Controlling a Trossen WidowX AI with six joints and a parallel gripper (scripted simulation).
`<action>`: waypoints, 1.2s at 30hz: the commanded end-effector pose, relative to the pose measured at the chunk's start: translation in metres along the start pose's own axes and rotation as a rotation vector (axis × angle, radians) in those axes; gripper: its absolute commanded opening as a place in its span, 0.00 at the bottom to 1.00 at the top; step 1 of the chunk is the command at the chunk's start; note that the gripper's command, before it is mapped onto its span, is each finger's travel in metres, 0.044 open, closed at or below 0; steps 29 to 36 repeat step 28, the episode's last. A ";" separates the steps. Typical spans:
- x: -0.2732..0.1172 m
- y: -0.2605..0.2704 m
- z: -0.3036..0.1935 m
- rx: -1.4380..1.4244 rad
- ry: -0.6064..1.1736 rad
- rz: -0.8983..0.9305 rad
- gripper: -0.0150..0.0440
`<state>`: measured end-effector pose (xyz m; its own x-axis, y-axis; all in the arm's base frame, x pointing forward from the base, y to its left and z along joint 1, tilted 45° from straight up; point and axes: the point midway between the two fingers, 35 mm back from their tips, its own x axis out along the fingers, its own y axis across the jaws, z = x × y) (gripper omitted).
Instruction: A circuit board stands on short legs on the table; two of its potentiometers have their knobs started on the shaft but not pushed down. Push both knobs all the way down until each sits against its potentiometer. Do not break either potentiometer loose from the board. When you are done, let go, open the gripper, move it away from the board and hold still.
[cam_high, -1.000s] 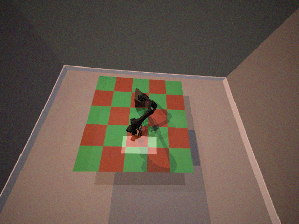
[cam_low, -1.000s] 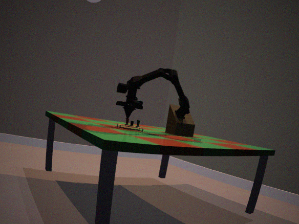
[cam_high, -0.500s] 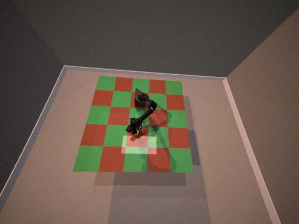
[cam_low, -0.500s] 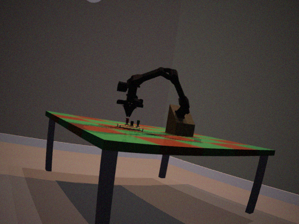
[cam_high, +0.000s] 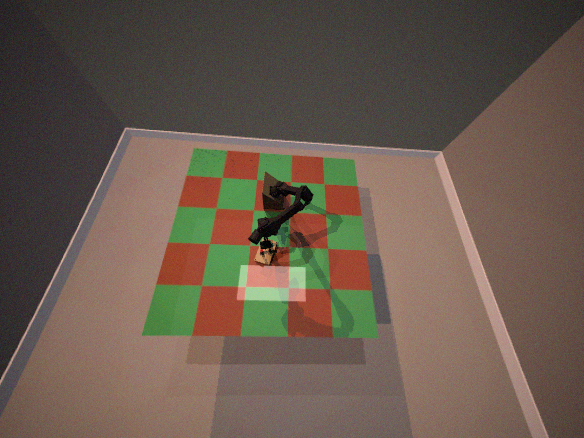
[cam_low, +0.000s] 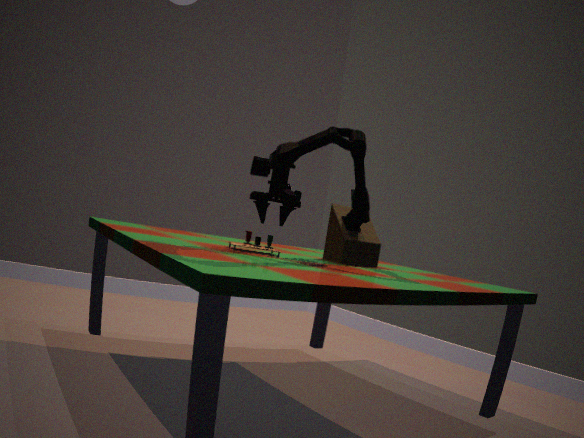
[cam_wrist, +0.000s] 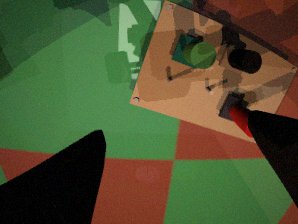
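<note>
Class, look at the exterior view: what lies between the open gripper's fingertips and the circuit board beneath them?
Nothing: the gripper hangs open above the circuit board, and only empty air separates them in the exterior view.

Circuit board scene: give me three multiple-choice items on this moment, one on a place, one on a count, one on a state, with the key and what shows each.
1. Where is the gripper relative to the circuit board?
A. Raised above it, not touching
B. Resting flat on the table beside it
C. Under the table

2. How many knobs stand on the board in the exterior view?
A. One
B. Three
C. Five

3. What is the gripper's state?
A. Shut on a knob
B. Shut on nothing
C. Open, holding nothing

Key:
1 A: in the exterior view a gap shows between the fingertips and the knobs.
2 B: a red knob, a dark knob and a green knob stand in a row.
3 C: the two fingers stand far apart in the wrist view, with only the table between them.
</note>
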<state>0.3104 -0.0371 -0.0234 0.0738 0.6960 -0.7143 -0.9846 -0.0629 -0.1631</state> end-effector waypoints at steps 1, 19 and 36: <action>-0.004 0.049 0.020 0.000 -0.001 0.007 1.00; -0.003 0.076 0.033 -0.001 -0.003 0.007 1.00; -0.003 0.076 0.033 -0.001 -0.003 0.007 1.00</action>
